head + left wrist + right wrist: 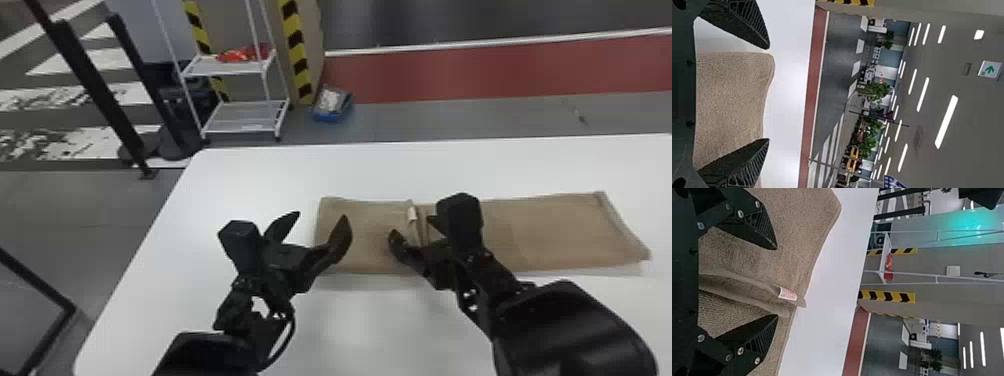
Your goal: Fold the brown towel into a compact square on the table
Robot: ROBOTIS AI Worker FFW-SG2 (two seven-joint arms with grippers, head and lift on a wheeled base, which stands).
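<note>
One brown towel (pixel 560 230) lies as a long flat strip on the white table (pixel 350 330), running off toward the robot's right, with a raised ridge (pixel 756 284) crossing it nearer its left end. The right gripper (pixel 776 282) has its fingers spread on either side of that ridge; whether they touch the cloth, I cannot tell. The left gripper (pixel 769 94) is also spread wide, at the strip's left end, holding nothing. I judge the step in hand to be shortening the strip toward a square, with the ridge as the likely grip. To do it well, pinch every layer there squarely, lift just enough to clear the cloth below, and tug gently so the edges line up; a shallow pinch could take only the top layer and skew the fold. Smooth the crease before letting go. At the ridge's far end sits a small pale label (pixel 788 294) with reddish print, left unread. Farther off, a hanging sign (pixel 989 69) bears a green arrow, and a white rack (pixel 230 71) stands behind the table.
</note>
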